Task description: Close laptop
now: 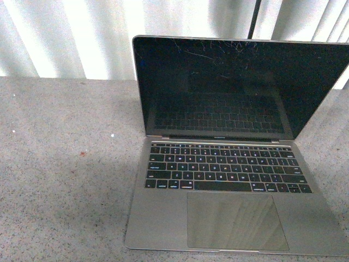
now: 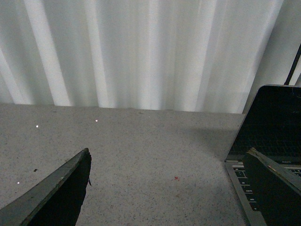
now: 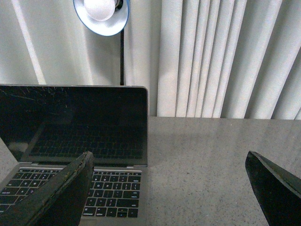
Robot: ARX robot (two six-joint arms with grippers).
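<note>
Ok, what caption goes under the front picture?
Open laptop with a scratched dark screen on a speckled grey table.

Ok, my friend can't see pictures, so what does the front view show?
An open silver laptop sits on a speckled grey table, its dark screen scratched near the top, black keys and big trackpad facing the camera. Pale curtains hang behind it.
</note>
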